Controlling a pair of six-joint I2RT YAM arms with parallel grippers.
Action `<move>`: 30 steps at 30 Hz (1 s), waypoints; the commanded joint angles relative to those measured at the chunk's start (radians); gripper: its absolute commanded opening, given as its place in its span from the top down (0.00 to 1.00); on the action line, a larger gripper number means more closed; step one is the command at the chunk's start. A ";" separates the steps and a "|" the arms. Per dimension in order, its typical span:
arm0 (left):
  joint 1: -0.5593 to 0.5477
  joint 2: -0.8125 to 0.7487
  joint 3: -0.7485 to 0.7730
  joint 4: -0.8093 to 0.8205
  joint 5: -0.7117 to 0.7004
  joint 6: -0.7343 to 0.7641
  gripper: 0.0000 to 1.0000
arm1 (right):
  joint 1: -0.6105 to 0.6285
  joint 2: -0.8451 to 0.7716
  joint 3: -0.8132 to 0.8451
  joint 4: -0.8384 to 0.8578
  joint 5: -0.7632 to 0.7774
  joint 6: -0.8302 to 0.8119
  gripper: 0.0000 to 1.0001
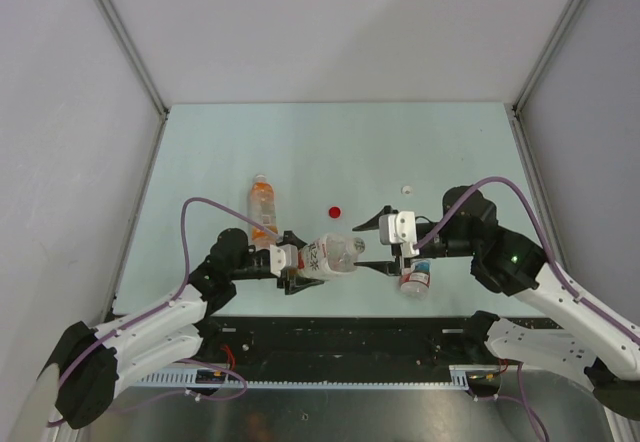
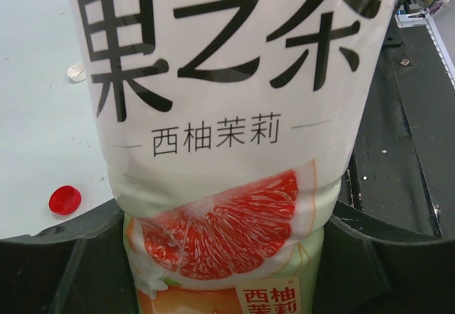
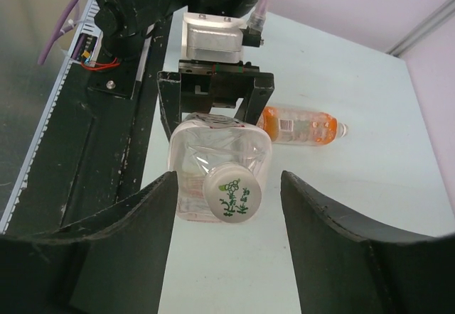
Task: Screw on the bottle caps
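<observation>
White, green-printed cap (image 3: 232,194) sits on the white-label bottle (image 1: 330,255), clamped sideways by my left gripper (image 1: 298,262) above the table (image 1: 450,142). My right gripper (image 3: 226,186) is spread either side of that cap, not touching. Loose on the table: red cap (image 1: 334,210), white cap (image 1: 407,189), an orange-label bottle (image 1: 262,202); a red-label bottle (image 1: 415,280) near my right gripper

White-labelled bottle (image 1: 340,252) sideways in the left hand (image 1: 300,261), mid-frame, red cap (image 1: 334,210) on the counter (image 1: 450,142) just above.
</observation>
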 commanded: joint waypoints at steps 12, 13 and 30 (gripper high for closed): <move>0.008 -0.025 0.044 0.018 0.020 0.015 1.00 | -0.003 0.011 0.015 -0.036 0.024 -0.023 0.51; 0.008 -0.028 0.046 0.017 0.021 0.012 1.00 | -0.002 0.013 0.016 -0.038 0.024 -0.021 0.54; -0.006 -0.011 0.226 0.022 -0.356 0.004 1.00 | -0.019 0.132 0.027 0.066 0.384 0.684 0.99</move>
